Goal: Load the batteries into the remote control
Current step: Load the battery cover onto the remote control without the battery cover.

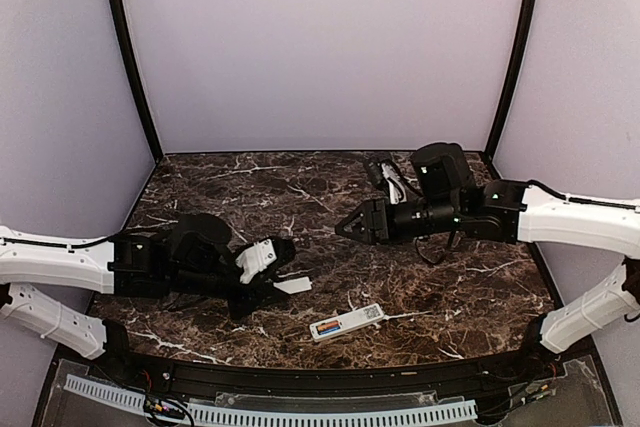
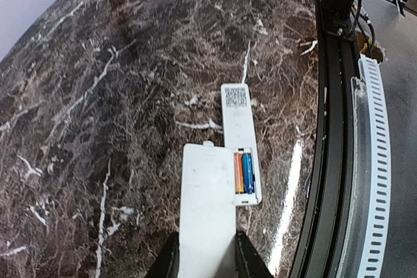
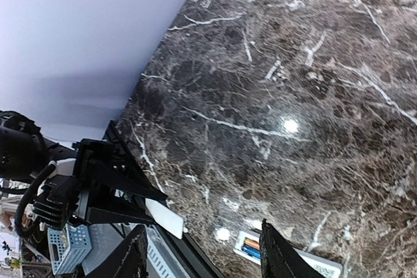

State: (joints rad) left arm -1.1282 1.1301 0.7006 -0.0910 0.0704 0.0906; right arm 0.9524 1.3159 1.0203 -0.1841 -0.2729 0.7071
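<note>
Two batteries (image 2: 243,172), orange and blue, already seated side by side in the open compartment of the remote control (image 2: 238,141), lying label side up near the table's (image 1: 300,197) front edge, about six o'clock in the overhead view. Loading itself judged done; left to do, by the look of it, only closing the compartment. Cover piece (image 2: 207,213) clamped in the left gripper (image 2: 206,262), held just beside the remote, at about nine o'clock of the battery bay in the left wrist view; touching or just above, cannot tell. Right gripper (image 3: 202,255) up off the marble at about twelve o'clock from the remote, jaws apart, holding nothing. On the remote's back, a printed label with a square code-like pattern; no brand or words legible.
</note>
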